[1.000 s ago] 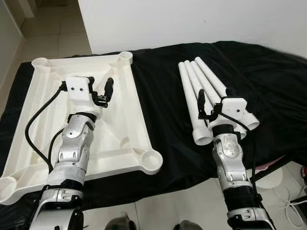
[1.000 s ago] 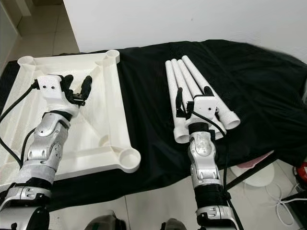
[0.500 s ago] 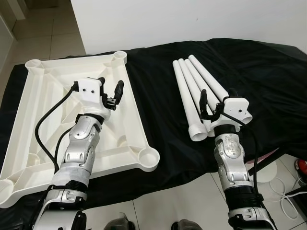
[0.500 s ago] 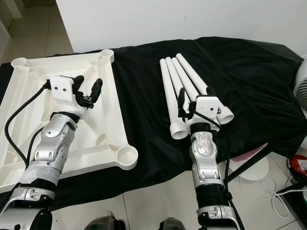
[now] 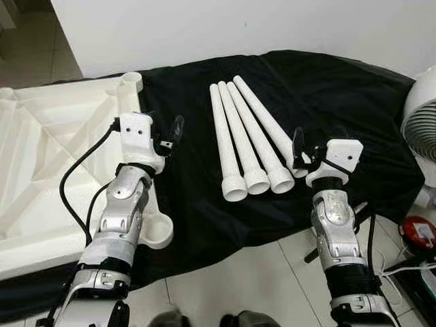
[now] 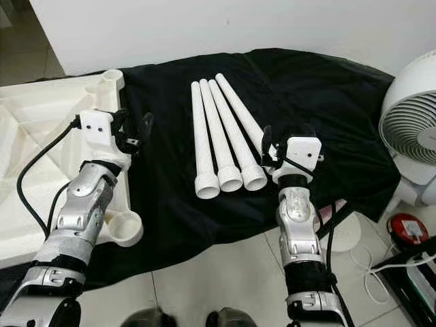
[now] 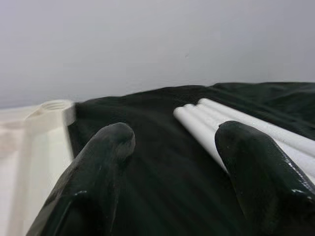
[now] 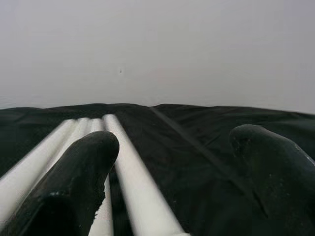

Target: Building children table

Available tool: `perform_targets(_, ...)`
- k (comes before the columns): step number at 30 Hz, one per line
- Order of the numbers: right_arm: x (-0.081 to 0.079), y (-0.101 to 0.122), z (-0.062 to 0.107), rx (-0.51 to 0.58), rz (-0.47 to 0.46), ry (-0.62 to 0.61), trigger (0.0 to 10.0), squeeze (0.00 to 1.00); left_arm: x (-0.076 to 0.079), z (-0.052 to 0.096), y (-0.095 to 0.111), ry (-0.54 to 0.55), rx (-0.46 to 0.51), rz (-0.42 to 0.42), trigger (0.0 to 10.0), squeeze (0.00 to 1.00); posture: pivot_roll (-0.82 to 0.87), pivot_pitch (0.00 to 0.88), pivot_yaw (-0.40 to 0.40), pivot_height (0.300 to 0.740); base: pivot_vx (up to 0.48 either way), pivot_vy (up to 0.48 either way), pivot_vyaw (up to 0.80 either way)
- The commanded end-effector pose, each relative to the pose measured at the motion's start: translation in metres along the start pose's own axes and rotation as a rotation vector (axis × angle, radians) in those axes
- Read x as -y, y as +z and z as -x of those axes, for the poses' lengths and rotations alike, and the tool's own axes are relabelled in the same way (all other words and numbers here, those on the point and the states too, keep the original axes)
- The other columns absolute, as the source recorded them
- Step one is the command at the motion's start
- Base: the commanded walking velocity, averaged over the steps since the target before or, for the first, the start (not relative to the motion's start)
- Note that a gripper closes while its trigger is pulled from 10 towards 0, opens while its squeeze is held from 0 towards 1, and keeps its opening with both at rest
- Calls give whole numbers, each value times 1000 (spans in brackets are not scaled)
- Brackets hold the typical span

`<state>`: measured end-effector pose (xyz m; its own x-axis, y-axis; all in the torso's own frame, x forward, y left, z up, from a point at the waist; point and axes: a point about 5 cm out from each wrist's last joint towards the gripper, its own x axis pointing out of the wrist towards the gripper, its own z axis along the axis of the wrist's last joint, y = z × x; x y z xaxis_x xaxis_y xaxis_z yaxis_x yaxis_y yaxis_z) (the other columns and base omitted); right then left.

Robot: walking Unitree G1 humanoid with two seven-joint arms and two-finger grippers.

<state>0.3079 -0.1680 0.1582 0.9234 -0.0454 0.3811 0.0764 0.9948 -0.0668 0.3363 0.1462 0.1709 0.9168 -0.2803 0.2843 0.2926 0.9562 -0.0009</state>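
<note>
The white tabletop [image 5: 41,157] lies upside down at the left end of the black cloth [image 5: 340,102]. The left end effector [image 5: 170,133] hovers at the tabletop's right edge, fingers apart and empty. To the right of the tabletop, 4 white legs [image 5: 248,146] lie side by side on the cloth. The right end effector [image 5: 308,146] hangs over the rightmost leg's near end, fingers spread, gripping nothing. A white fan [image 6: 412,129] stands to the right of the cloth.
</note>
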Motion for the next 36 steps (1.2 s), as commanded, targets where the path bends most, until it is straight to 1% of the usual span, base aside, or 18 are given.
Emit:
perform_targets(1,3,1,0,4,9,-8,10000,0,0,0,-1,3,-2,16,10000,0,4,0,27,740,0,0,0)
perform_targets(8,3,0,-1,2,10,-2,10000,0,-2,-1,-1,15,-4,39,10000,0,2,0,25,740,0,0,0)
perform_targets(9,3,1,-1,4,10,1,10000,0,-2,-1,-1,20,-1,56,10000,0,2,0,25,740,0,0,0)
perform_targets(27,1,-1,0,-1,8,3,10000,0,-4,-2,-1,22,-7,60,10000,0,4,0,27,740,0,0,0)
perform_targets(36,0,-2,1,-6,11,2,10000,0,-5,-2,-1,18,-12,56,10000,0,7,0,32,740,0,366,0)
